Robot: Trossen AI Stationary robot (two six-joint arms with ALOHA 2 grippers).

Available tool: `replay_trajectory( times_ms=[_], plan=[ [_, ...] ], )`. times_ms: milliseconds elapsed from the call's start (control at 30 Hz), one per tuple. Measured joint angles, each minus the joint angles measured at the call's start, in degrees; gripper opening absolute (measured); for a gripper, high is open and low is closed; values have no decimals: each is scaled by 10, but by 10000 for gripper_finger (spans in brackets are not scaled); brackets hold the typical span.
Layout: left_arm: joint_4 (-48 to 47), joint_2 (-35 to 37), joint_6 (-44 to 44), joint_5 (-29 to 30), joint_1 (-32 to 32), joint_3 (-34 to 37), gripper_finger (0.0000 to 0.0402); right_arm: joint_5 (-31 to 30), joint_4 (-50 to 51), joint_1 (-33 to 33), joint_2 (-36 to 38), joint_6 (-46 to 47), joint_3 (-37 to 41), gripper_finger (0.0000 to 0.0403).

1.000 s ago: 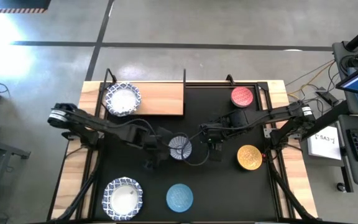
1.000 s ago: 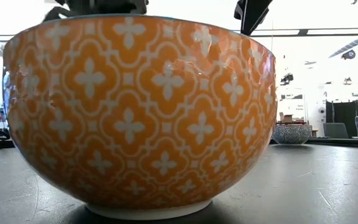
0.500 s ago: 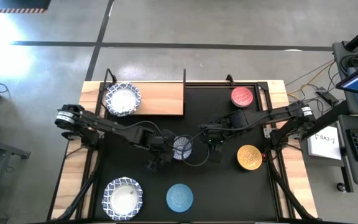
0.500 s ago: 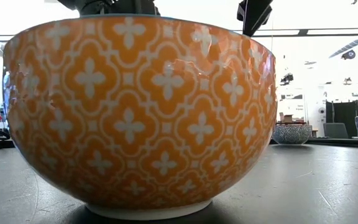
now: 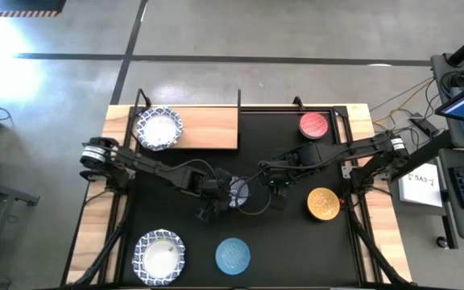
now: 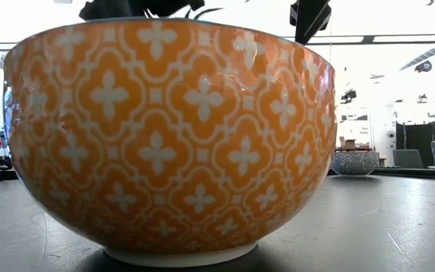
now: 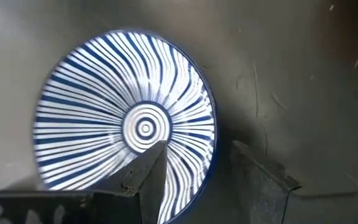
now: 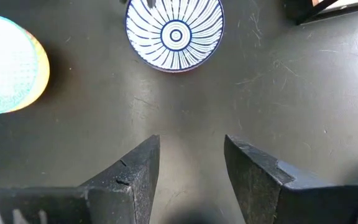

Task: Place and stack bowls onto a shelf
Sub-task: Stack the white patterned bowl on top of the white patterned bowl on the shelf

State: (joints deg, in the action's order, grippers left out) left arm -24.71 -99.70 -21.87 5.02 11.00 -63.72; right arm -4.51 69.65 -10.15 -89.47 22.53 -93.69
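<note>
Left gripper (image 7: 194, 177): you have it over the radial bowl (image 5: 238, 192) at mat centre, fingers spread, one finger (image 7: 148, 180) inside the bowl and the other outside, straddling the rim; whether they touch it you cannot tell.
Right gripper (image 8: 188, 171): just at 3 o'clock of that bowl, hanging over bare mat (image 5: 176, 217), fingers apart and holding nothing.
Radial bowl: blue and white stripes, upright on the mat, between your two grippers.
Shelf (image 5: 208, 127): light-wood board at 11 o'clock of the mat, black posts at its corners.
White bowl (image 5: 159, 129): sits on the shelf's left end.
Second white bowl (image 5: 159, 255): on the table at 7 o'clock, well apart from the shelf.
Light-blue bowl (image 5: 233, 254): at 6 o'clock, just beside the second white bowl.
Red bowl (image 5: 314, 125): at 1 o'clock, near the mat's far edge.
Yellow bowl (image 5: 322, 203): at 3 o'clock, under the right arm's side; the light-blue bowl fills the low view, orange outside with white crosses.
</note>
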Motion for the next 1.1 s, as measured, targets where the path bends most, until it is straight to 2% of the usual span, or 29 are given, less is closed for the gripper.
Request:
replay_trajectory(
  times_ms=[200, 500, 733, 900, 1100],
  plan=[
    [2, -16, 8, 0, 0, 0, 160, 0, 1, 0, 0, 5, 0, 169],
    [-30, 35, 39, 0, 1, 0, 160, 0, 2, 0, 0, 4, 0, 169],
    [-87, 87, 132, -15, 33, 1, 160, 0, 2, 0, 0, 1, 0, 169],
    [-174, 121, 208, -16, 86, 7, 160, 0, 2, 0, 0, 1, 0, 169],
    [-241, 152, 345, -35, 163, 43, 160, 1, 2, 0, 0, 4, 1, 169]
  ],
)
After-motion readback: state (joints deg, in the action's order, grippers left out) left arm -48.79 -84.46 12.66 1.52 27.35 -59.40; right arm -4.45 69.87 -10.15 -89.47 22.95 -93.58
